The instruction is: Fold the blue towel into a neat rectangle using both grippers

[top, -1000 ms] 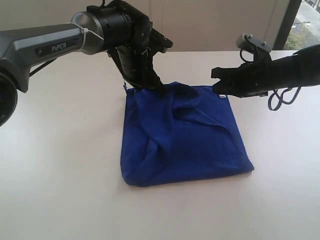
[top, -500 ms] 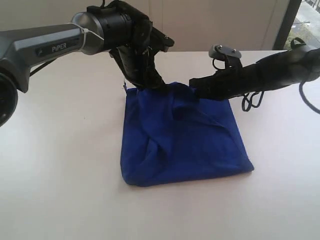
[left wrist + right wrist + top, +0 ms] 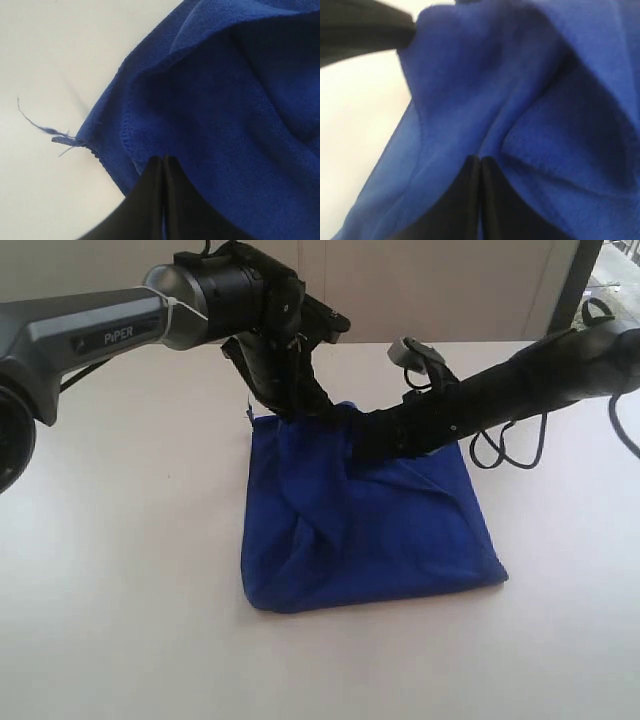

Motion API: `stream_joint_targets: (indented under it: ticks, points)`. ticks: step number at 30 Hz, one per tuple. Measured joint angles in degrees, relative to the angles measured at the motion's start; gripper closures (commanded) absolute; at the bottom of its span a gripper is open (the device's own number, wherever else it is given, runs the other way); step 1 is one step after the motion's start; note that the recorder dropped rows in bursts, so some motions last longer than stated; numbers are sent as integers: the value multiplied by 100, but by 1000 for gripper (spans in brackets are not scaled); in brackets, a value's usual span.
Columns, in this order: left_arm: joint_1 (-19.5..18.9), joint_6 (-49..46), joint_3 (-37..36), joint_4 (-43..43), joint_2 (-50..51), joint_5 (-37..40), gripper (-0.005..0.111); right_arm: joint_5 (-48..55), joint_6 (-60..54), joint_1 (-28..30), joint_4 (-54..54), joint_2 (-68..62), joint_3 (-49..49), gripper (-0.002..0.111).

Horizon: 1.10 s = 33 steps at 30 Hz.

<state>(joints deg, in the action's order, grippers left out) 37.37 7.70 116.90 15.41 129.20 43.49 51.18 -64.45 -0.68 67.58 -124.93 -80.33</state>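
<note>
Two-handed on the blue towel point(image 3: 370, 530) here, lying rumpled and roughly square mid-frame on the white table point(image 3: 130, 590). Pinching it in from its upper-left corner with the left gripper point(image 3: 318, 408), fingers clamped on the cloth, edge lifted a little. Reaching in from the right with the right gripper point(image 3: 362, 445) along the top edge, fingers pressed together against a fold (cloth caught between them or not, cannot tell). Trailing off that free corner, a loose thread point(image 3: 42, 127).
</note>
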Motion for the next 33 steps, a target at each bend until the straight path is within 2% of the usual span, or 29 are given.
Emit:
stream_joint_targets:
  ticks: [6,14,22,29,33]
  points:
    - [0,-11,0,-50,0,0,107,71,30,0,-307,139,0,108]
    - [0,-11,0,-62,0,0,107,-1776,757,179,-810,419,-4,108]
    - [0,-11,0,-86,0,9,107,-2556,862,98,-962,-79,-4,108]
    - [0,-11,0,-236,0,-70,107,-2687,71,-36,-868,-112,-4,108]
    - [0,-11,0,-247,0,-79,107,-1936,-797,-217,-764,-112,-4,108]
